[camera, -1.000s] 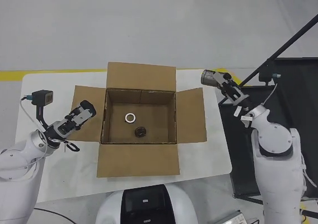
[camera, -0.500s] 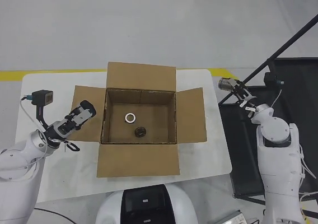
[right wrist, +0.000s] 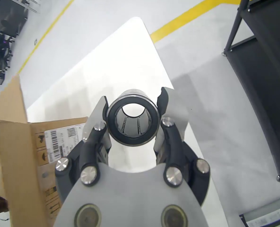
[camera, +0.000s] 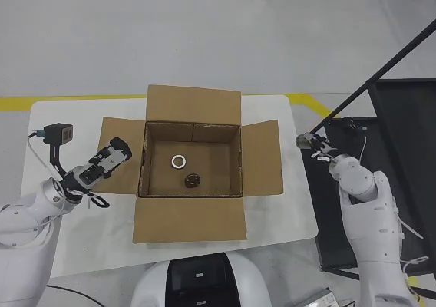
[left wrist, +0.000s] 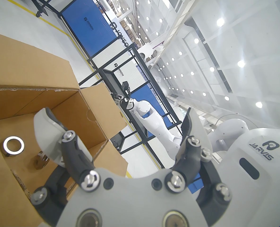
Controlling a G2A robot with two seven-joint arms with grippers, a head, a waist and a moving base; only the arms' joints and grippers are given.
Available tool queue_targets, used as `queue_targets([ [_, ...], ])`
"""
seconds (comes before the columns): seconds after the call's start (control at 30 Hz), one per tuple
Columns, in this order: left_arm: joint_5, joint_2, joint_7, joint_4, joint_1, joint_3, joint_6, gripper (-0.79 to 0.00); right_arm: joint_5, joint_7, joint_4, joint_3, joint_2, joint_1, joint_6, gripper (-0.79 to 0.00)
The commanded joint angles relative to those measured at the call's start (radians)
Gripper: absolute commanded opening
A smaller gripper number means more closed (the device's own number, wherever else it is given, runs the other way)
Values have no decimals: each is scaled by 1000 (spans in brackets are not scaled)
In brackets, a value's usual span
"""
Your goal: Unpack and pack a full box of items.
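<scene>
**Top view.** The cardboard box (camera: 193, 165) stands open in the middle of the white table (camera: 64, 115), with all four flaps folded outward. Two items lie on the box floor: a silver ring (camera: 178, 161) near the centre and a dark flanged part (camera: 192, 181) just beside it, toward the robot. The left gripper (camera: 114, 153) hangs over the outer end of the left flap, outside the box cavity. The right gripper (camera: 310, 142) is at the table's right edge, between the right flap and the black cart (camera: 410, 130). It carries a metal sleeve (camera: 304, 140).

**Left wrist view.** The left gripper (left wrist: 116, 119) has its fingers (left wrist: 45, 128) spread wide and nothing between them. Beyond them lies the box (left wrist: 59, 109) interior. The silver ring (left wrist: 13, 145) rests flat on the floor, and the dark flanged part (left wrist: 41, 160) is close beside it.

**Right wrist view.** The right gripper (right wrist: 134, 99) is clamped on the metal sleeve (right wrist: 133, 140), one finger on each side of the barrel. The sleeve is hollow, with its bore facing the camera and rows of small balls visible inside. It is held above the table (right wrist: 121, 55) near the corner. The box (right wrist: 17, 128) is to one side, and the black cart (right wrist: 267, 48) is to the other. A yellow floor line (right wrist: 189, 12) runs beyond the table.
</scene>
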Motion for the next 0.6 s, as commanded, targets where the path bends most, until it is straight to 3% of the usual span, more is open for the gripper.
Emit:
queue_targets([
  [0.0, 0, 0, 0, 0, 0, 0, 0, 0, -46, -4, 27, -17, 2, 13, 14, -785],
  [0.57, 0, 0, 0, 0, 0, 0, 0, 0, -266, 13, 140, -169, 3, 44, 68, -785],
])
